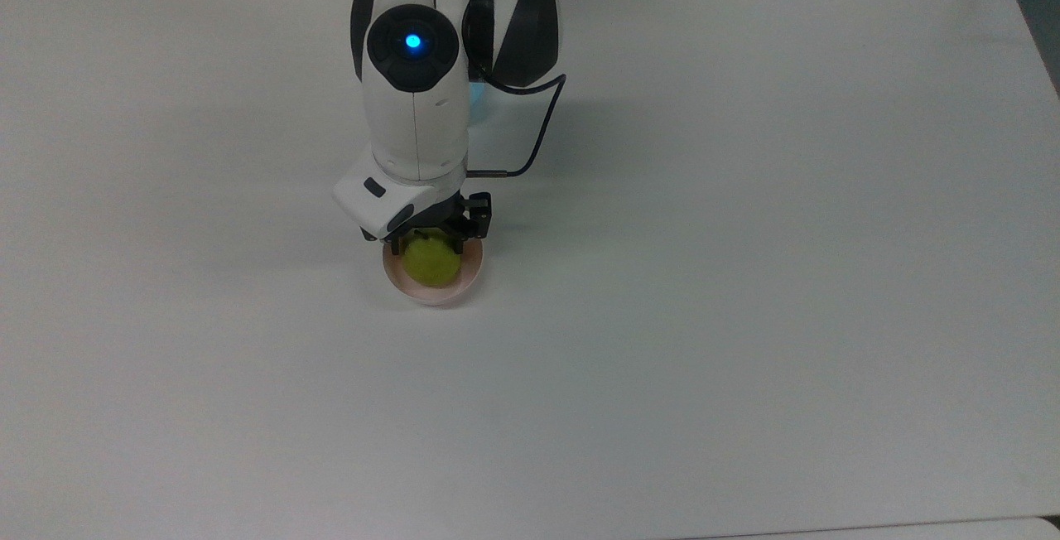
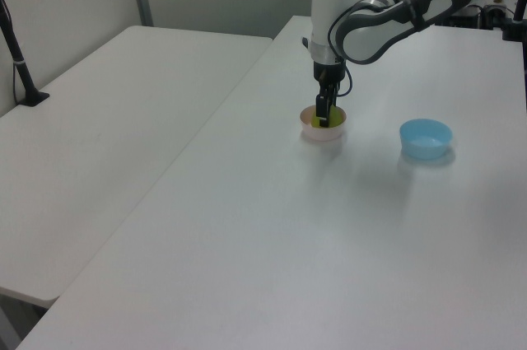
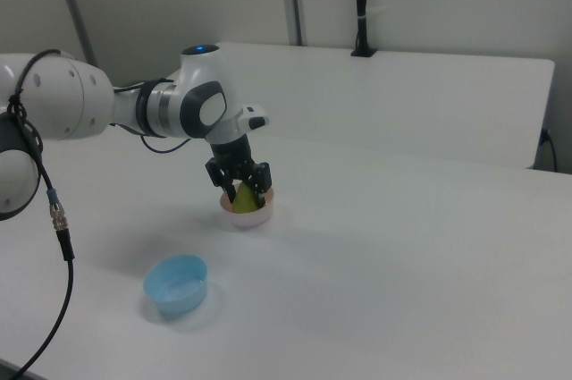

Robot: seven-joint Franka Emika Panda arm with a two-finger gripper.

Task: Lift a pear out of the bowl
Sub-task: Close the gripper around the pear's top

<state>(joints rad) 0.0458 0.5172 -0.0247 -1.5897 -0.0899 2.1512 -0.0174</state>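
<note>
Light was even and fairly bright, coming from overhead, and it left the white table point(image 1: 745, 275) washed out with a faint bluish cast. In the top view a soft, diffuse shadow spread to the top view's right of the arm point(image 1: 414, 109). A weak grey shadow sat beneath the light blue bowl point(image 2: 426, 137) in the left view. The blue indicator lamp point(image 1: 412, 41) glowed sharply. Detail was mildly soft throughout, with no strong glare and no marked edge distortion.
</note>
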